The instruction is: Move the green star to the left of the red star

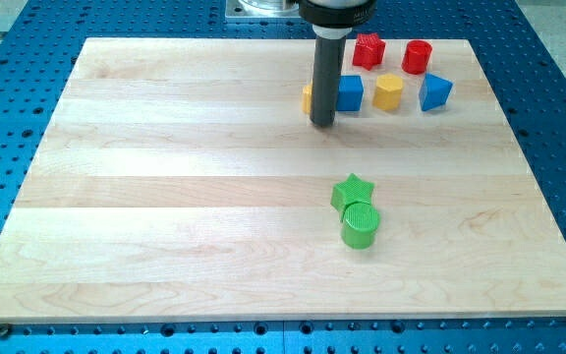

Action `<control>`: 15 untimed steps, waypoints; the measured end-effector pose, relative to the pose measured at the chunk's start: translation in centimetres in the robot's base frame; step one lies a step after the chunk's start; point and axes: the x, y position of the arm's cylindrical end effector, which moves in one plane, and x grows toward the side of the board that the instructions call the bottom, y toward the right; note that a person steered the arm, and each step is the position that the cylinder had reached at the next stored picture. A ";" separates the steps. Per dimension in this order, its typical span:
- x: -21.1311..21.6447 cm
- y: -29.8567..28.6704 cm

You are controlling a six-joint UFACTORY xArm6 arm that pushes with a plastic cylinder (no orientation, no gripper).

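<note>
The green star [351, 190] lies right of the board's middle, touching a green cylinder [361, 225] just below it. The red star [368, 48] sits near the view's top, right of centre. My tip [322, 124] is on the board well above the green star and below-left of the red star. The rod stands in front of a yellow block [308, 97], hiding most of it, with the blue cube [350, 92] just to its right.
A yellow block [388, 91], a blue triangular block [435, 91] and a red cylinder [417, 56] sit near the top right. The wooden board [165, 197] rests on a blue perforated table [558, 98].
</note>
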 end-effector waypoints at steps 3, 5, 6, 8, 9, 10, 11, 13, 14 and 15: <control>4.3 10.4; 15.0 15.3; 15.1 13.6; 14.6 1.4; 15.1 -9.6; 16.8 -3.4; 17.4 -5.9; 13.7 -13.9; 14.8 -14.2; 13.4 -14.6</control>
